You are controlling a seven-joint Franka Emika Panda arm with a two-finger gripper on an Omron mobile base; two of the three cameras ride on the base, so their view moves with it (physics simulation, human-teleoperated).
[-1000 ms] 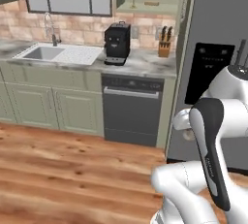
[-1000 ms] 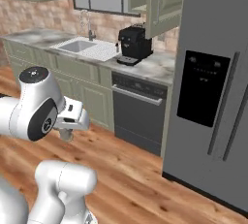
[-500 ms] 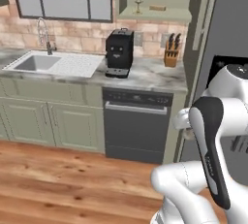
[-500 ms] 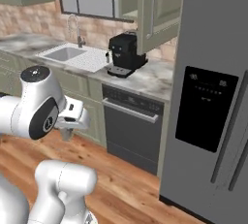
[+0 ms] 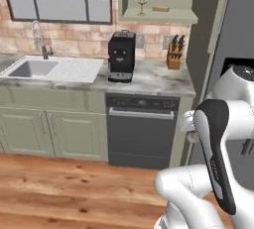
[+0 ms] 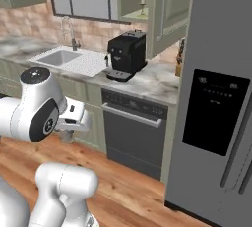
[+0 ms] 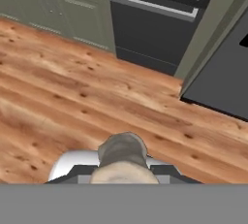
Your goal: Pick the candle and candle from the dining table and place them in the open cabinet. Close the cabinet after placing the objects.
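Note:
A stubby pale-grey candle (image 7: 122, 154) stands upright between the fingers of my gripper (image 7: 122, 170), which is shut on it above the wooden floor. In the right base view the hand (image 6: 73, 119) hangs low beside the arm, pointing down. The sage-green wall cabinet (image 5: 159, 16) is open. A cream candle on a thin gold holder (image 5: 142, 5) stands on its inner shelf, the same holder candle (image 6: 142, 2) showing in the right base view. The cabinet door (image 6: 168, 17) hangs swung out, with its silver bar handle (image 6: 161, 4) facing me. The dining table is out of view.
A black coffee machine (image 5: 121, 57) and a knife block (image 5: 173, 58) stand on the marble counter below the cabinet. The sink (image 5: 35, 67) lies to the left, a dark dishwasher (image 5: 142, 133) sits under the counter, and a grey fridge (image 6: 217, 103) rises at the right.
The whole picture has shifted because the base has driven: the counter and open cabinet now sit nearer and more central. The gripper stays shut on the candle.

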